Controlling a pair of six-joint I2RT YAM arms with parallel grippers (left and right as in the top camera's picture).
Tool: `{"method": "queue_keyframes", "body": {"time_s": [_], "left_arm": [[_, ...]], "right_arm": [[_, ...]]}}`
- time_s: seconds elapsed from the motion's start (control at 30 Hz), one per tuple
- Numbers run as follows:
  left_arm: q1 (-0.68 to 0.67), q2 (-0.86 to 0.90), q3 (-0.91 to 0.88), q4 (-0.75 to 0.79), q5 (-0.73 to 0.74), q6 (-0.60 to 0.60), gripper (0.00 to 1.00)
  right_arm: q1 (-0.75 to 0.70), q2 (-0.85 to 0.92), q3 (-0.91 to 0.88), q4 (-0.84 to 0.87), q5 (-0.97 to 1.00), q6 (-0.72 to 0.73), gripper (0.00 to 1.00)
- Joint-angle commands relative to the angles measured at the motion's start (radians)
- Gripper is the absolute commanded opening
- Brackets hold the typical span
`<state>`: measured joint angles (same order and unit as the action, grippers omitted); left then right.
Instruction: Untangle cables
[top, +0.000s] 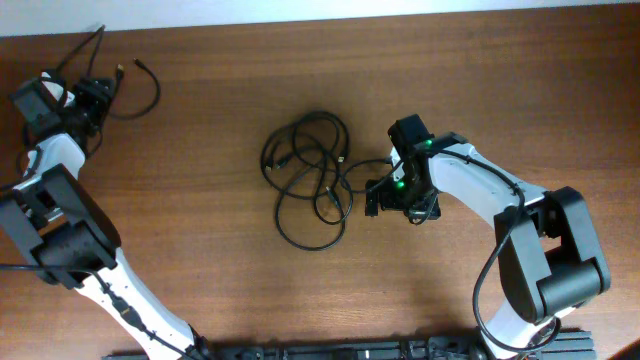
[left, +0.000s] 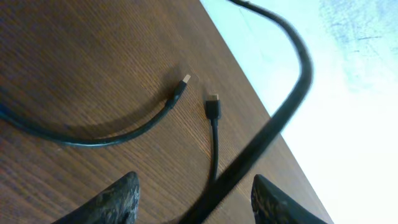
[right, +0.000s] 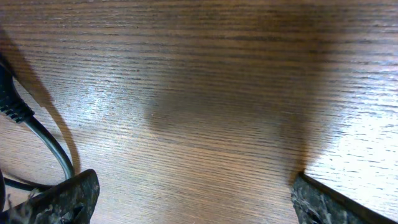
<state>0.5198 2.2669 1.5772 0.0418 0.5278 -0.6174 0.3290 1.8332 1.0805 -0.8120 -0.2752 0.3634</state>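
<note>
Bending inward, right tool (top: 376, 198) spread beside cable tangle (top: 310, 178)

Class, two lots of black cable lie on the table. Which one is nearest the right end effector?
The tangled coil at centre: the right end effector sits close beside it, while the loose single cable lies far off, top-left in the overhead view.

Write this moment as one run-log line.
left jaws: open, near loose cable | right jaws: open, beside cable tangle | tangle: not yet undone
</note>
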Motion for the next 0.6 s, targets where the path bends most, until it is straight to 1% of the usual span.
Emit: {"method": "queue_keyframes", "body": {"time_s": [0.0,0.03,0.07,0.1,0.13,0.17,0.23,0.27,0.3,0.43,0.47,0.5,0.53,0.57], "left_arm": [[0.04,-0.031,0.019,-0.042,0.05,0.117,0.58],[0.047,-0.068,0.019,-0.099,-0.01,0.217,0.63],[0.05,-0.101,0.019,-0.155,-0.11,0.279,0.66],[0.051,-0.136,0.019,-0.208,-0.238,0.33,0.77],[0.051,-0.158,0.019,-0.24,-0.342,0.357,0.82],[0.051,-0.187,0.019,-0.274,-0.464,0.38,0.9],[0.053,-0.234,0.019,-0.317,-0.558,0.385,0.96],[0.053,-0.252,0.019,-0.323,-0.551,0.385,1.0],[0.052,-0.278,0.019,-0.328,-0.504,0.384,0.99],[0.048,-0.304,0.019,-0.251,-0.248,0.384,0.9],[0.044,-0.304,0.019,-0.257,-0.246,0.384,0.9],[0.039,-0.302,0.019,-0.271,-0.246,0.385,0.92],[0.034,-0.301,0.016,-0.287,-0.246,0.385,0.98],[0.027,-0.299,0.011,-0.304,-0.246,0.385,1.0]], "right_arm": [[0.005,0.088,-0.057,0.044,-0.001,-0.033,0.98],[0.005,0.088,-0.057,0.044,-0.001,-0.033,0.98],[0.005,0.088,-0.057,0.045,-0.001,-0.033,0.98],[0.005,0.088,-0.057,0.046,-0.001,-0.033,0.98],[0.005,0.088,-0.057,0.046,-0.001,-0.033,0.98],[0.005,0.088,-0.057,0.047,-0.001,-0.033,0.98],[0.005,0.088,-0.057,0.048,-0.001,-0.033,0.98],[0.005,0.088,-0.057,0.049,-0.001,-0.033,0.98],[0.005,0.088,-0.057,0.05,-0.002,-0.033,0.98],[0.005,0.088,-0.057,0.05,-0.001,-0.033,0.98],[0.005,0.088,-0.057,0.05,-0.001,-0.033,0.98],[0.005,0.088,-0.057,0.051,-0.001,-0.033,0.98],[0.005,0.088,-0.057,0.054,-0.001,-0.033,0.98],[0.005,0.088,-0.057,0.054,-0.001,-0.033,0.98]]}}
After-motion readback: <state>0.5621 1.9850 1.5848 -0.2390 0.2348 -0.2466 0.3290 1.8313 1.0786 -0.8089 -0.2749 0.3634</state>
